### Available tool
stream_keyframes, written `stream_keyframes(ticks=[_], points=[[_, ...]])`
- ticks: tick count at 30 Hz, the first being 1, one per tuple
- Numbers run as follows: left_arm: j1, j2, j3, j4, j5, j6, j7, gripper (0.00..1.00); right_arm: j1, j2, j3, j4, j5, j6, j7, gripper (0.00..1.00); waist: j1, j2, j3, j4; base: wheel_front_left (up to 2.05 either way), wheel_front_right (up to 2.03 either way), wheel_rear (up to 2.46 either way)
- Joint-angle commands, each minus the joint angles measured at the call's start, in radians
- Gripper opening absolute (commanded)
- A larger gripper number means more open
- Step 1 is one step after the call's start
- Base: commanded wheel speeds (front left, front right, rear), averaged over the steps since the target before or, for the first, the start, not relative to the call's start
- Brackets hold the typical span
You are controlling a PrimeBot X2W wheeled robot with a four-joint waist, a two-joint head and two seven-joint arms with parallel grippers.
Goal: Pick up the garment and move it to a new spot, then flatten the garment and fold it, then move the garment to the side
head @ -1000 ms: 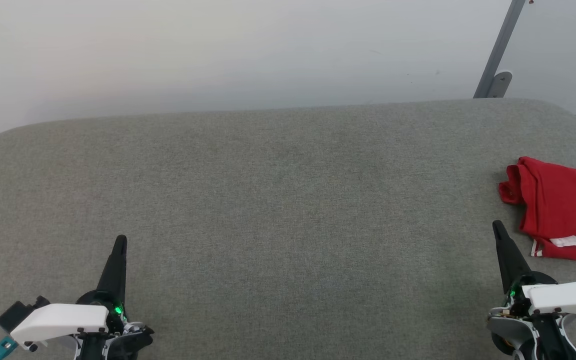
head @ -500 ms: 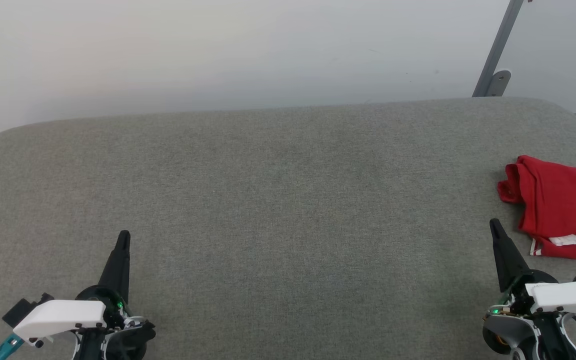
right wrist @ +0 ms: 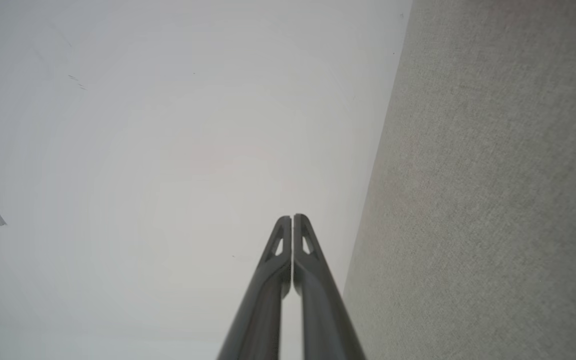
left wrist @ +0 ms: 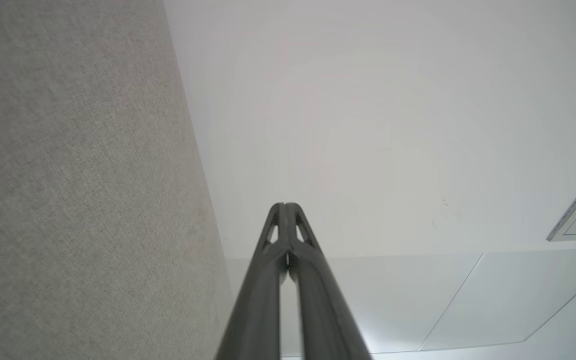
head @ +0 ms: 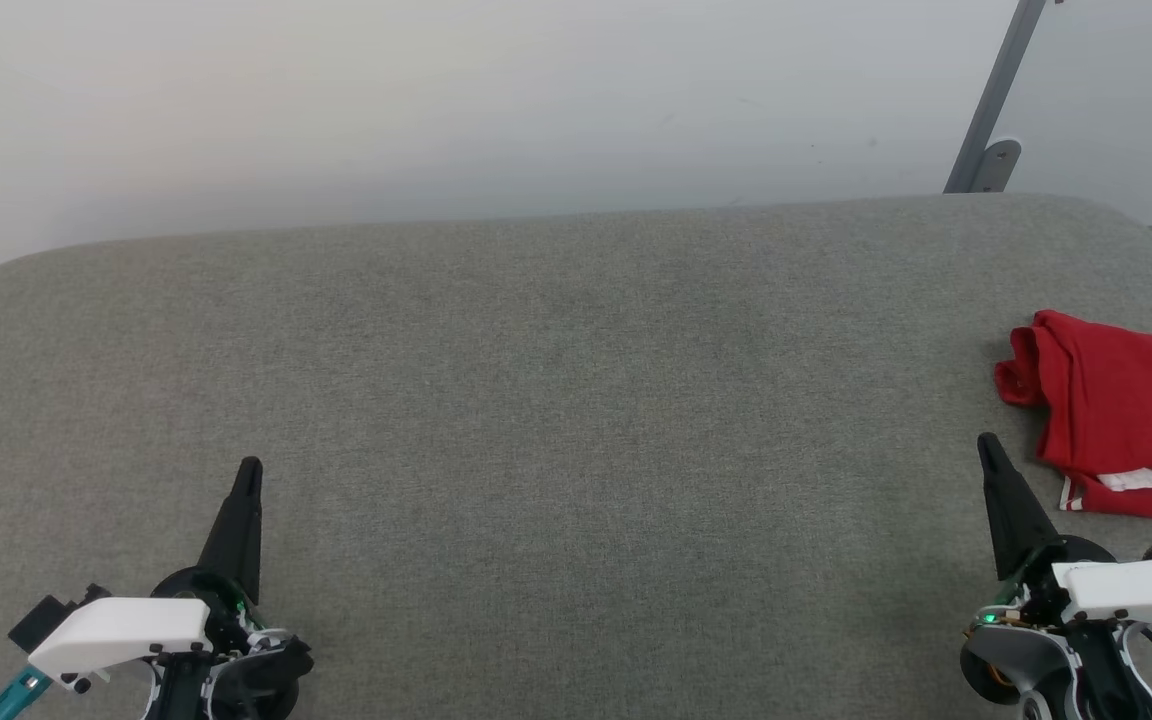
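Both the left tool (head: 249, 468) and the right tool (head: 985, 443) are closed and empty — the garment (head: 1121, 420) lies near the latter.

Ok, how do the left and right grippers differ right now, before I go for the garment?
The right gripper sits close beside the red garment, near its lower-left corner without touching; the left gripper is far across the grey surface from it. The right gripper leans toward the robot's left; the left gripper leans slightly toward its right. Shared: both jaws shut, holding nothing.
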Motion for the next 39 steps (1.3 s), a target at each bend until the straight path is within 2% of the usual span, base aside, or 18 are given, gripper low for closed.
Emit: stream_keyframes(ticks=[1,39], points=[[-0.012,-0.002,0.003,0.000,-0.001,-0.003,0.005,0.00,-0.008,0.001,0.000,0.002,0.003,0.000,0.002,0.00,0.0000,0.0000,0.000,0.000,0.00,0.00,0.00],[-0.012,-0.003,0.004,0.000,0.001,-0.003,0.005,0.00,-0.006,0.001,0.001,0.002,0.004,0.000,0.002,0.00,0.0000,0.0000,0.000,0.000,0.00,0.00,0.00]])
